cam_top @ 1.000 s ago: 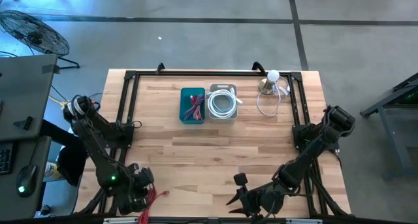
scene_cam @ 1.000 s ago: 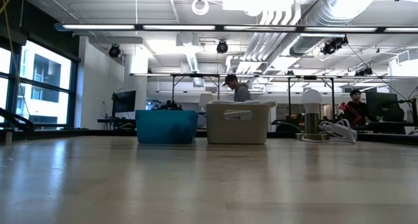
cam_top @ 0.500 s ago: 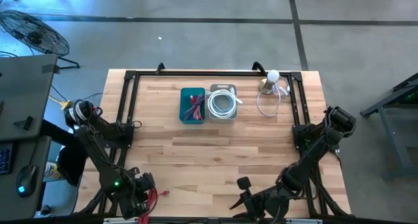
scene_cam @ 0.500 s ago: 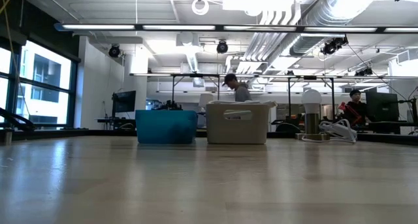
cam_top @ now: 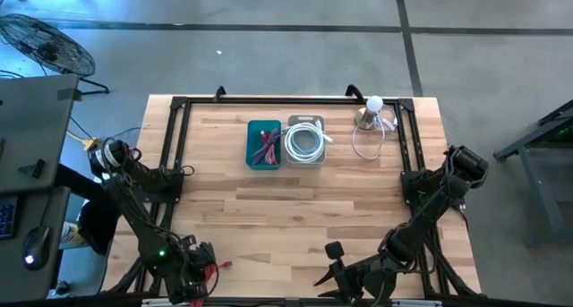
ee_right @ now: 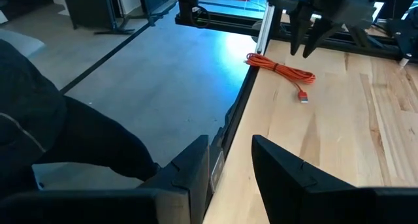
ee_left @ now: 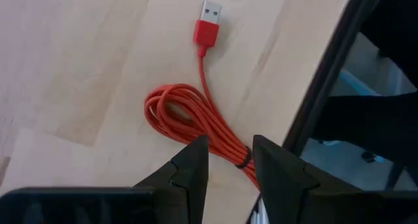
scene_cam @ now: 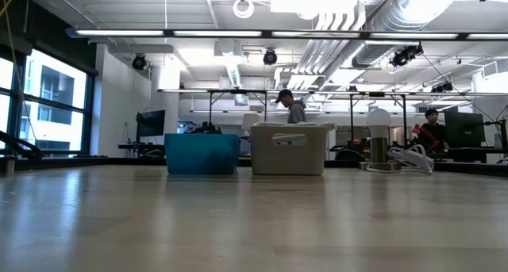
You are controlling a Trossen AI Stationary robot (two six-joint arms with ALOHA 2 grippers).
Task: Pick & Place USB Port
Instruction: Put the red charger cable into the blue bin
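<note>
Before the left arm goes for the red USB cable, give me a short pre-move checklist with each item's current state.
1. Red USB cable visible and lying free on the table: ok.
2. Left claw open, fingers apart above the coil, nothing held: ok.
3. Cable sits close to the table's edge rail; clearance for a finger beside it: cannot tell.
4. Right claw empty and parked at the near edge, apart from the cable: ok.
5. Teal bin reachable and unobstructed: ok.
6. Teal bin has room beside the cables already in it: cannot tell.
</note>
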